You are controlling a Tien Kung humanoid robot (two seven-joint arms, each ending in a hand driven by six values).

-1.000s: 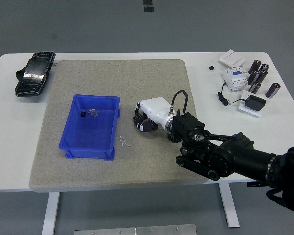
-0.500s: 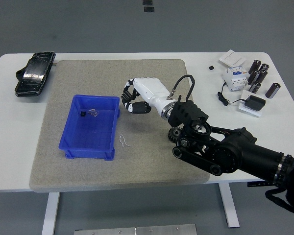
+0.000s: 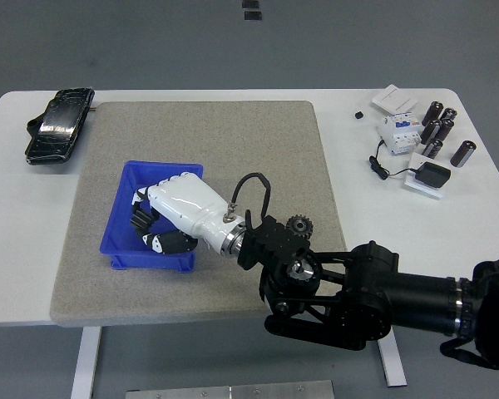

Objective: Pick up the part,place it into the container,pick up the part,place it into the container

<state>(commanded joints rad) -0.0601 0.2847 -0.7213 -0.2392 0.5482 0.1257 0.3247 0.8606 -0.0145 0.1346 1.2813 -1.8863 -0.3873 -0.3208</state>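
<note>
Blue plastic is what the container [image 3: 121, 218] is made of — a small box sitting on the left part of a big grey mat [image 3: 258, 150]. The right hand [image 3: 162, 218] is white with black finger parts, and it is inside the box now, over the middle and right side. Its fingers [image 3: 141, 220] are curled downward toward the box floor. Whether they hold a part cannot be told, because the hand hides what is under it. A dark round part can be seen on the mat, but none in the box.

Behind the hand, a black arm [image 3: 374, 295] reaches in from the lower right, with a black cable looping at the wrist.

At the far left of the white table [image 3: 482, 216] lies a black pouch [image 3: 58, 125]. At the far right are dark cylinders [image 3: 442, 131], a white switch box [image 3: 397, 131], a black adapter [image 3: 432, 174] with a cord, and a white card [image 3: 394, 98].
</note>
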